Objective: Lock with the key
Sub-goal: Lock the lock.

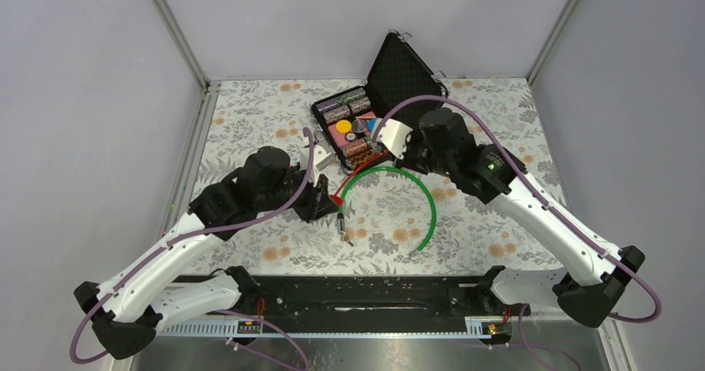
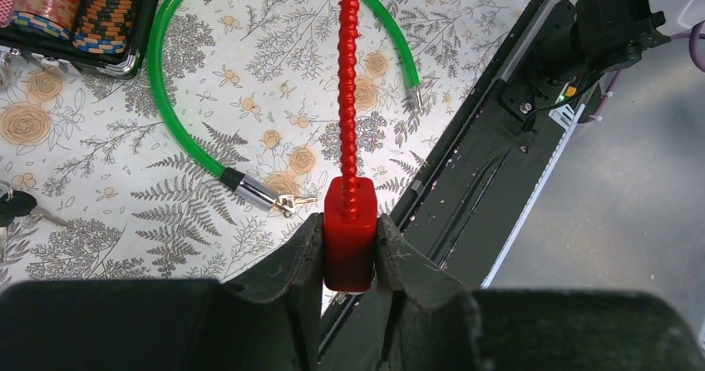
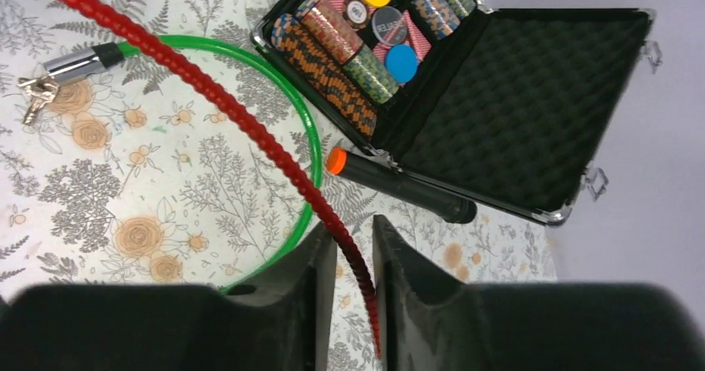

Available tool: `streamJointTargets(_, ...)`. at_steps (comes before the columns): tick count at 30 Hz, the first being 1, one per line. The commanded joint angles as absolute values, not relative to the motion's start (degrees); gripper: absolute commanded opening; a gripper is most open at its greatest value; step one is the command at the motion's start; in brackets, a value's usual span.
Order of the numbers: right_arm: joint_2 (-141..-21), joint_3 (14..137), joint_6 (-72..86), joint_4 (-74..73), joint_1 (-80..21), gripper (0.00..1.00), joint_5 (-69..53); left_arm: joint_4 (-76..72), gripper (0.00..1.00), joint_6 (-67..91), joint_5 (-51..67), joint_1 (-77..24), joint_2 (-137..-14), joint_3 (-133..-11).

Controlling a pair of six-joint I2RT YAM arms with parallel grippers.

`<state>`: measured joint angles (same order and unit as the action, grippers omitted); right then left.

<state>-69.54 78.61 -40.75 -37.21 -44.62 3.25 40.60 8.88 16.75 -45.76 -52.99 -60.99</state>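
My left gripper (image 2: pixel 349 218) is shut on a red lock body (image 2: pixel 349 250), held upright. Its red ribbed cable (image 2: pixel 349 71) runs from the body's top across the table to my right gripper (image 3: pixel 353 223). There the red cable (image 3: pixel 249 121) passes between the right fingers, which stand narrowly apart with a gap beside it. The key (image 2: pixel 288 202), tiny and silvery, lies on the cloth at the chrome end of a green cable loop (image 2: pixel 179 130); the right wrist view has the key (image 3: pixel 32 92) at its far left. From above, the left gripper (image 1: pixel 326 198) and right gripper (image 1: pixel 389 138) flank the green loop (image 1: pixel 432 205).
An open black case (image 3: pixel 515 96) with poker chips sits behind the right gripper, a black pen with an orange tip (image 3: pixel 399 186) in front of it. Black-headed keys (image 2: pixel 12 207) lie at the left. The arms' black base rail (image 1: pixel 374 292) runs along the near edge.
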Motion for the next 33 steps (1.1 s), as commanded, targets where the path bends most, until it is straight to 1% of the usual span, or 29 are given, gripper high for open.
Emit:
streamJointTargets(1, -70.66, 83.58, -37.07, -40.96, -44.29, 0.20, 0.24, 35.99, 0.00, 8.97, 17.05, -45.97, -51.44, -62.21)
streamJointTargets(3, -70.97, 84.43, -33.56, -42.47, -44.26, 0.01, -1.96, 34.51, 0.00, 9.84, 16.12, -45.92, -51.06, -61.93)
streamJointTargets(4, -70.87, 84.39, -31.32, -42.49, -44.27, 0.00, -2.62, 33.24, 0.00, 10.46, 15.82, -45.90, -50.90, -61.54)
streamJointTargets(8, -69.48, 82.15, -20.64, -38.55, -44.30, 0.00, -8.91, 25.47, 0.00, 14.15, 15.39, -45.95, -50.15, -58.24)
streamJointTargets(11, -66.28, 75.58, -8.81, -26.33, -44.29, 0.00, -13.55, 17.60, 0.00, 17.32, 16.13, -45.96, -49.70, -54.68)
streamJointTargets(13, -63.41, 69.40, 1.73, -13.88, -44.29, 0.00, -15.85, 11.60, 0.00, 18.78, 16.80, -45.97, -48.91, -51.82)
streamJointTargets(16, -60.07, 56.71, 20.95, 12.99, -44.35, 0.00, -20.25, 1.06, 0.00, 19.19, 17.83, -45.97, -46.19, -45.89)
streamJointTargets(17, -59.79, 53.40, 25.81, 22.01, -44.37, 0.00, -21.35, -4.40, 0.00, 19.04, 17.59, -45.97, -44.80, -43.62)
streamJointTargets(19, -59.94, 49.66, 32.13, 35.48, -44.43, 0.00, -21.93, -10.29, 0.00, 18.52, 17.74, -45.96, -42.50, -39.93)
streamJointTargets(23, -62.34, 47.11, 35.85, 47.41, -45.91, 0.00, -21.76, -18.09, 0.00, 17.74, 20.73, -45.96, -40.11, -35.20)
streamJointTargets(26, -64.11, 46.14, 38.44, 53.29, -46.31, 0.00, -21.38, -18.66, 0.00, 17.46, 22.49, -45.94, -40.83, -35.26)
streamJointTargets(29, -65.26, 45.92, 41.22, 56.95, -46.59, 0.00, -21.32, -17.93, 0.00, 16.94, 23.18, -45.97, -41.75, -35.68)
streamJointTargets(33, -65.75, 45.75, 40.39, 58.30, -47.53, 0.00, -20.10, -18.88, 0.00, 17.08, 24.01, -45.97, -42.07, -35.49)
